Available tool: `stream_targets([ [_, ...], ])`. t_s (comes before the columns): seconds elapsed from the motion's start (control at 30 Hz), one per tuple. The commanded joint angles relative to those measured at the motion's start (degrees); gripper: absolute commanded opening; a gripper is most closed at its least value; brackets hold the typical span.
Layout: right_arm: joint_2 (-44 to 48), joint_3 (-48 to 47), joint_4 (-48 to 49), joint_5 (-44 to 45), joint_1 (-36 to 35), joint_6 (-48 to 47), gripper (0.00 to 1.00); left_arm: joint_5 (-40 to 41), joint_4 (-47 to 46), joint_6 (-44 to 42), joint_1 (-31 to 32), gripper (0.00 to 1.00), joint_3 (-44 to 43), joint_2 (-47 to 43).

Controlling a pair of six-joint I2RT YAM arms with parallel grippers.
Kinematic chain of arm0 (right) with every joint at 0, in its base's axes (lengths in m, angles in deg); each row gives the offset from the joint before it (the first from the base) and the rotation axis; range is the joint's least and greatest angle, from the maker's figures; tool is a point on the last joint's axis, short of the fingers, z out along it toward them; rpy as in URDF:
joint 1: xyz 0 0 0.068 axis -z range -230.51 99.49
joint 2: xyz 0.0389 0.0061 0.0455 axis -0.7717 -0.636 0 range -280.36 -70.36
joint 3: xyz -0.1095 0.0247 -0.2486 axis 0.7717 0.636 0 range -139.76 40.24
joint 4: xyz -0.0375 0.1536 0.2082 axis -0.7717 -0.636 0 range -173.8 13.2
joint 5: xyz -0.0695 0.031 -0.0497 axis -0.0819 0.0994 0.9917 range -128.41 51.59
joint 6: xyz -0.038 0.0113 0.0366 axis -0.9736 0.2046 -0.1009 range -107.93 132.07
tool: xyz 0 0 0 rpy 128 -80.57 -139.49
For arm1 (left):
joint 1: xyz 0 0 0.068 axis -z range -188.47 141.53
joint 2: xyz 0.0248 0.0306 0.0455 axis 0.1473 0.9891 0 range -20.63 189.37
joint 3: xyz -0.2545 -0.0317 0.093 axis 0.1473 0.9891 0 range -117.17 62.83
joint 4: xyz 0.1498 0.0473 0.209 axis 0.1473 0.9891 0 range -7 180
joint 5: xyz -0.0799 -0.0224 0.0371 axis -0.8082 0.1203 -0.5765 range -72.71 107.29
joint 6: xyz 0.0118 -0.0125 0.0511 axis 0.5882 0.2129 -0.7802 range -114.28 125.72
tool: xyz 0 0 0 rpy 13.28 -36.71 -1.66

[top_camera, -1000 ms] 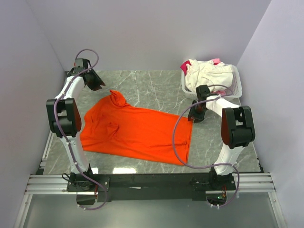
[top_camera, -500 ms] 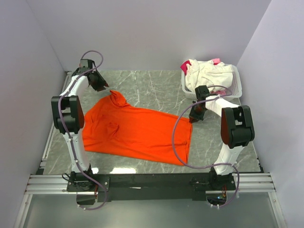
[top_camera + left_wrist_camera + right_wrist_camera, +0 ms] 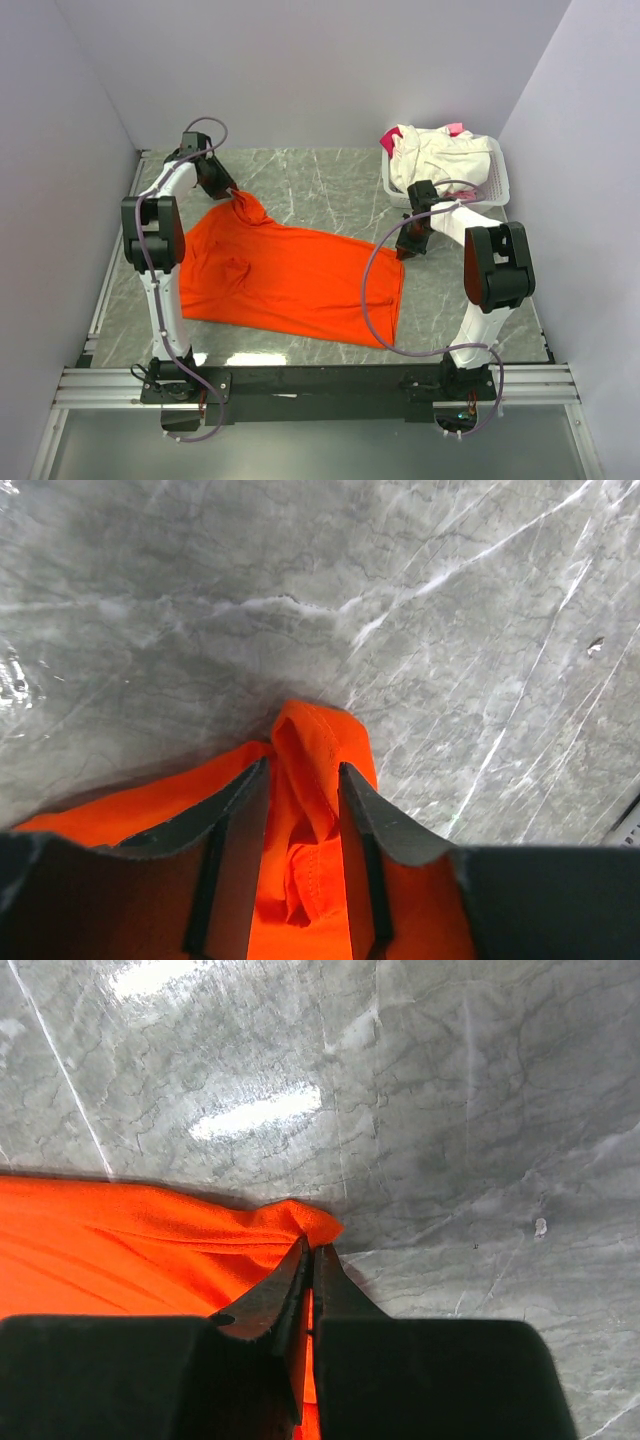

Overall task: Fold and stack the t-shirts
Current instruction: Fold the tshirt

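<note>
Orange t-shirt [image 3: 290,280] — right claw [image 3: 312,1249] pinches corner, left claw [image 3: 304,770] straddles fold.

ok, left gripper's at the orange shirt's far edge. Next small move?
Probably close the left gripper: its open fingers straddle a bunched fold of the orange t-shirt, while the right gripper is pinched shut on another corner.

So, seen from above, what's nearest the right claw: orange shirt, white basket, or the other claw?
1. Orange t-shirt: its corner is pinched in the right gripper.
2. White basket: just behind it, to the right.
3. Left gripper: far off, at the left.
</note>
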Motion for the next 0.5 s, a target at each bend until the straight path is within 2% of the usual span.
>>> stream_targets([
  [0.0,0.84,-0.38,-1.68,0.73,-0.45,0.36,0.01,-0.23,-0.88,1.23,0.29,0.40,-2.02,0.36],
  [0.47,0.22,-1.53,-2.30,0.38,-0.54,-0.61,0.00,0.83,-0.53,2.11,0.38,0.36,-6.06,5.20],
])
